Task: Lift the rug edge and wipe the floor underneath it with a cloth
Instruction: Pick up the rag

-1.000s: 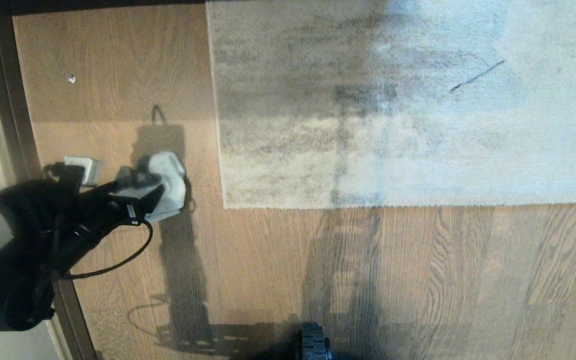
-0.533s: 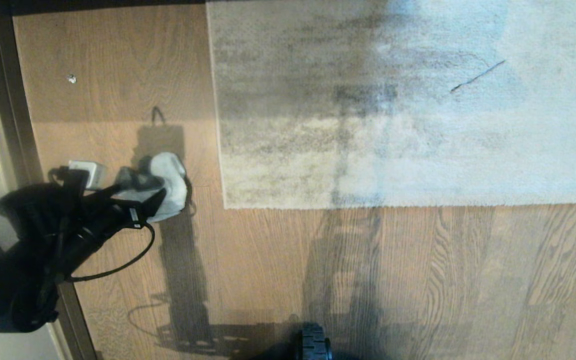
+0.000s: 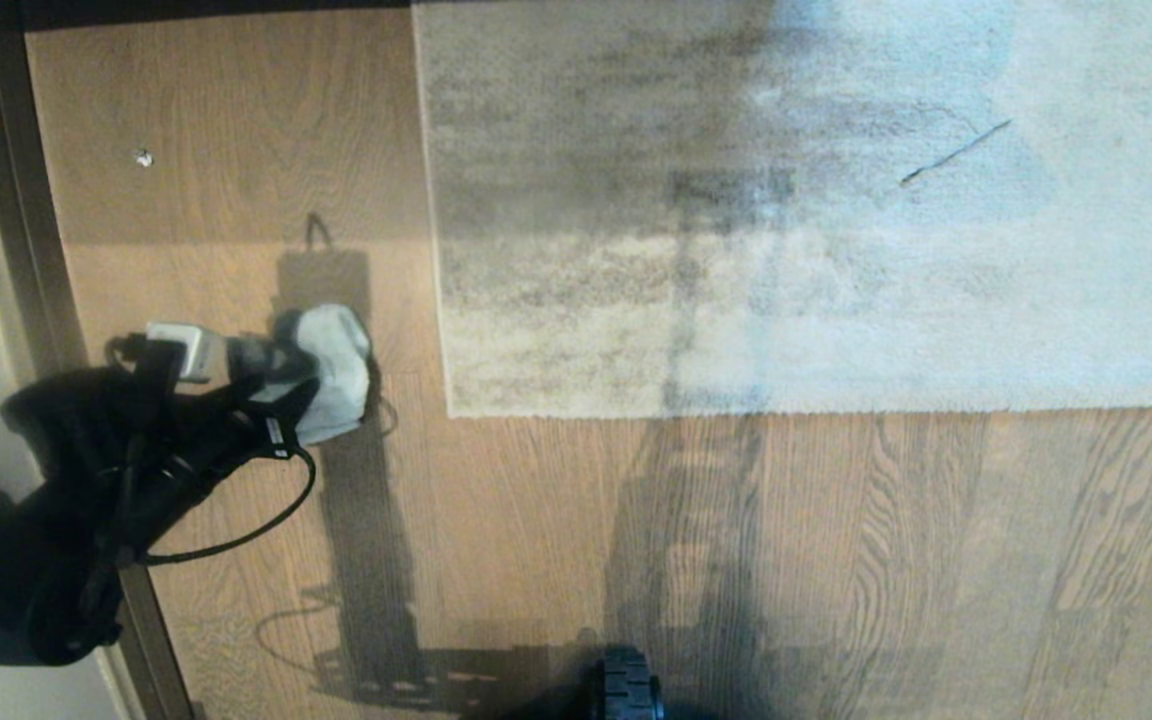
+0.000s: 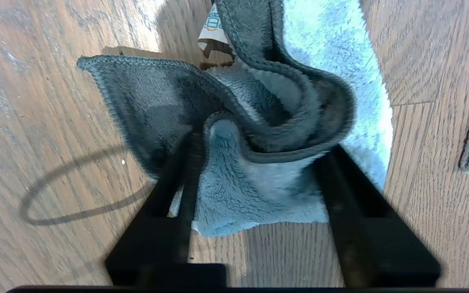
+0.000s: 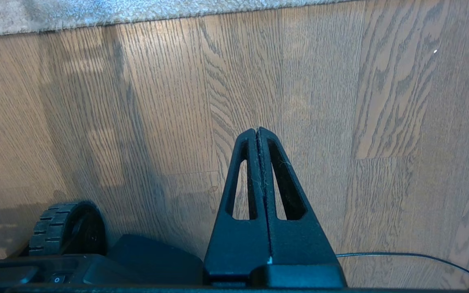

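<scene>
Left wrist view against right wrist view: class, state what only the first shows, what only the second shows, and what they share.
Only the left wrist view: the cloth bunched on the floor between the left gripper fingers, its dark side folded over the pale side, a small label at its far end.

Only the right wrist view: the right gripper with fingers pressed together and empty, a ridged wheel of the base, a thin cable.

Both: the wood-grain floor and a strip of the rug edge, lying flat.
</scene>
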### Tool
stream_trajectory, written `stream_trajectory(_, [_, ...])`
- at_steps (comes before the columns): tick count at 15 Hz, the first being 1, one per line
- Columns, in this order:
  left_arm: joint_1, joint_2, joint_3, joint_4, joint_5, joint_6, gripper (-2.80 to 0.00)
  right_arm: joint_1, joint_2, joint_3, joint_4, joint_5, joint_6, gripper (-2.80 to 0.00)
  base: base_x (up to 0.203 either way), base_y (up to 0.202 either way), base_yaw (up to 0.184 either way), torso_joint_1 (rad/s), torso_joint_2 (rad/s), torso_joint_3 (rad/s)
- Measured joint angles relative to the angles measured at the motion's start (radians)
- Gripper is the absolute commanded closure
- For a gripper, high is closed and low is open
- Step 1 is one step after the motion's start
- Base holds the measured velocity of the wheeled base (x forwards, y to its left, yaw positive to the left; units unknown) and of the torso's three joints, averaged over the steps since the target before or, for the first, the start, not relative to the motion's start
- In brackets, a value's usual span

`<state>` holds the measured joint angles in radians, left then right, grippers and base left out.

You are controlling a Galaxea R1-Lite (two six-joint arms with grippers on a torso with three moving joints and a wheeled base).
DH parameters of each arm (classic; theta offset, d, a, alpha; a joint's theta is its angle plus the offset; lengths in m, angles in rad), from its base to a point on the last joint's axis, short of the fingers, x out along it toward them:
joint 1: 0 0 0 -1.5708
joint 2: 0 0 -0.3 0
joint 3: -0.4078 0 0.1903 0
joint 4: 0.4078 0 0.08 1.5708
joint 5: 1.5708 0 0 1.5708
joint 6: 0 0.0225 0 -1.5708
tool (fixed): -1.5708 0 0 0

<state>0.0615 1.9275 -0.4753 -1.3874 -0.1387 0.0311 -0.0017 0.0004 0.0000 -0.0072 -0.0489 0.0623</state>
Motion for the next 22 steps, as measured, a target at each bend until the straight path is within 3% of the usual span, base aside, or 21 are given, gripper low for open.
stream_trajectory(9, [0.000, -0.048, 0.020, 0.000, 0.000, -0.002, 0.00, 0.000, 0.000, 0.000, 0.000, 0.000, 0.001, 0.00, 0.000, 0.000, 0.000, 0.000, 0.00, 0.000])
stream_trajectory(22, [0.000, -0.306, 0.214, 0.001, 0.001, -0.002, 0.00, 0.000, 0.000, 0.000, 0.000, 0.000, 0.000, 0.00, 0.000, 0.000, 0.000, 0.000, 0.00, 0.000])
